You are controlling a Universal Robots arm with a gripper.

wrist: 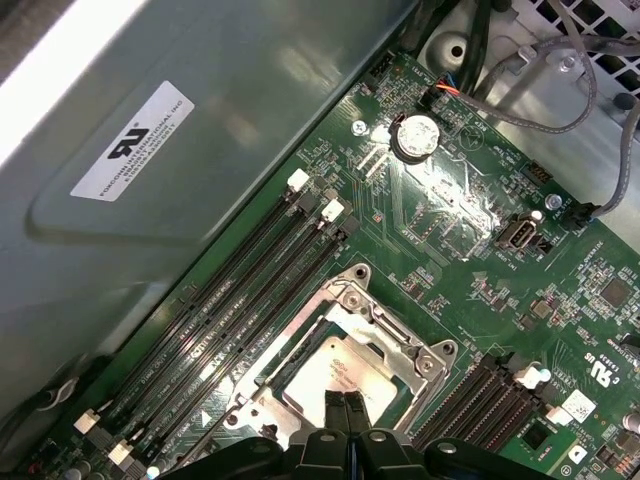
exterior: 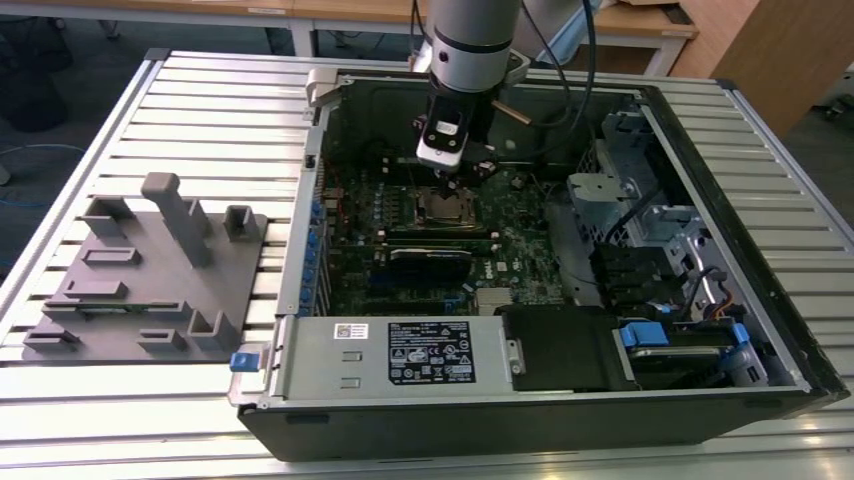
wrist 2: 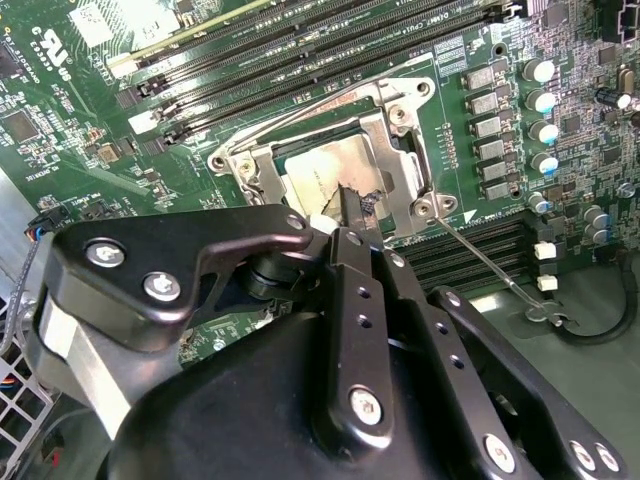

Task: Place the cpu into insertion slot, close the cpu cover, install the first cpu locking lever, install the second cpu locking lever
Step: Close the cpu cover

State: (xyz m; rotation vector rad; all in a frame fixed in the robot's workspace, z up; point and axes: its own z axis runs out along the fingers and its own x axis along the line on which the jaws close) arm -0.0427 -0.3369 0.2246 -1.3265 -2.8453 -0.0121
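Fingers (wrist 2: 352, 205) are down inside the open computer case (exterior: 747, 250), pressed together tip against tip, with nothing that I can make out between them. Both wrist views put the tips right at the edge of the cpu (wrist: 330, 368). Narrow tips like that suit poking at small socket hardware rather than carrying a chip, I'd say.

The cpu lies flat in the insertion slot (wrist 2: 240, 165), directly under the fingers, pale top showing. The cpu cover (wrist 2: 400, 150) appears folded down around it, its window framing the chip, which would be what pins the chip. A thin wire lever (wrist 2: 490, 265) runs away from the socket just beside the fingers, its hooked end out over the board; it looks unlatched to me, though I can't be sure.

The long black memory slots (wrist: 250, 290) run past the socket on the far side from the fingers.

As for writing, there's a white label (wrist: 130, 150) with dark print on the case wall well away from the fingers, another sticker (exterior: 430, 352) on the power supply, and fine white lettering across the green board.
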